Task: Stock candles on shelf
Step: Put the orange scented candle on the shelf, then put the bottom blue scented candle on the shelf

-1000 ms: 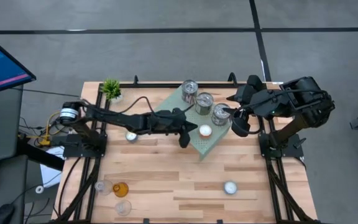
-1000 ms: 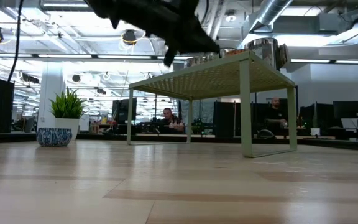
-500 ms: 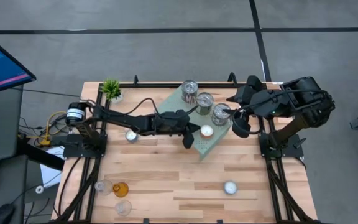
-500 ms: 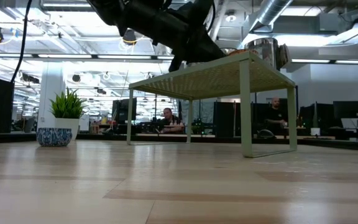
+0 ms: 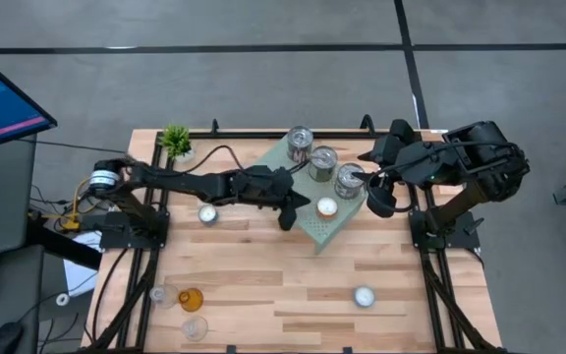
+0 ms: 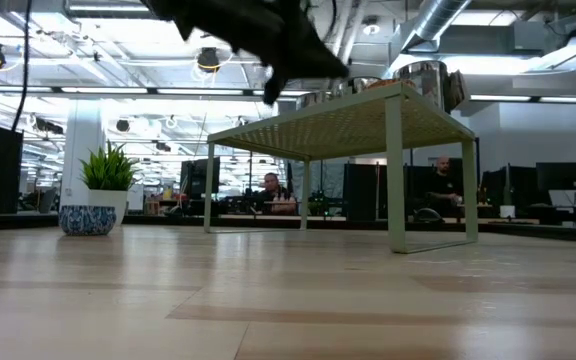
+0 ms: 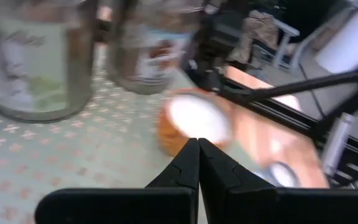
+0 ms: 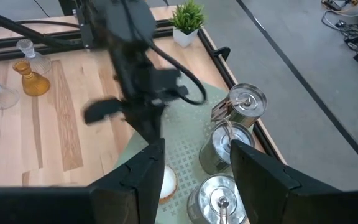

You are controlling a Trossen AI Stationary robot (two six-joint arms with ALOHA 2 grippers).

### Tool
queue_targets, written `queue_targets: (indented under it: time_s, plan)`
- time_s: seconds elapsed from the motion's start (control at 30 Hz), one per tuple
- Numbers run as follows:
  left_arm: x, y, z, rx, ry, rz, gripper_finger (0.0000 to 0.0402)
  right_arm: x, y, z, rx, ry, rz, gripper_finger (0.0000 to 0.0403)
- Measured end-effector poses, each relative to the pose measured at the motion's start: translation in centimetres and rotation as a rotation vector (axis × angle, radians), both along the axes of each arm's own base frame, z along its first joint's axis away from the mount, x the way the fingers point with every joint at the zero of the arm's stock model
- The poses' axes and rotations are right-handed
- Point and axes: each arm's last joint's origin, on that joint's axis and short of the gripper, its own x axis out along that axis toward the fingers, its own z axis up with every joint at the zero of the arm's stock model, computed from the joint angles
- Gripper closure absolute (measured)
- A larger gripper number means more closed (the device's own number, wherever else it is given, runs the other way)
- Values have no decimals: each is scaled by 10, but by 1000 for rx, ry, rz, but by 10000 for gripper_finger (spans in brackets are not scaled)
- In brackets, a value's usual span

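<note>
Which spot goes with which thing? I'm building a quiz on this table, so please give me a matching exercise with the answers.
Things:
1. plant
2. silver tins
3. amber holder
4. left gripper

Places or states:
A. on the shelf, in a row
B. on the table's far left corner
C. shut, at the shelf's left edge
D. on the table's near left corner, beside clear holders

Pairs: 1-B, 2-A, 3-D, 4-C
</note>
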Motion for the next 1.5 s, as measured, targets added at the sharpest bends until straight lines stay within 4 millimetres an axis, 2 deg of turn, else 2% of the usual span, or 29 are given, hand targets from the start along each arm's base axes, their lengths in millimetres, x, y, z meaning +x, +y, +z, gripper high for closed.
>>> queue_targets:
  time_s: [0.07,0.17,0.33,0.6,0.8,1.07,1.17,1.3,1.4,1.5]
  plan:
    - [-5,-6,8,9,-6,-14,401,0,0,0,0,0,0,230]
    - [-6,-14,9,21,-6,-38,401,0,0,0,0,-1,0,230]
    - [6,-21,-16,4,57,-53,401,0,0,0,1,-1,0,230]
    - [25,-22,-21,-3,27,-84,401,0,0,0,3,-4,-2,230]
    - [37,-15,-25,5,29,-82,401,0,0,0,3,-4,-2,230]
    - [39,-9,-23,-16,27,-90,400,0,0,0,2,-2,-1,230]
    - [34,-14,-16,-39,31,-140,400,0,1,0,28,1,10,230]
    - [15,-17,8,-57,52,-203,398,4,7,-9,221,45,60,230]
    - [-7,-16,32,-29,62,-208,388,12,22,-30,348,158,94,230]
    - [-34,-14,59,16,43,-220,366,18,45,-63,415,319,116,223]
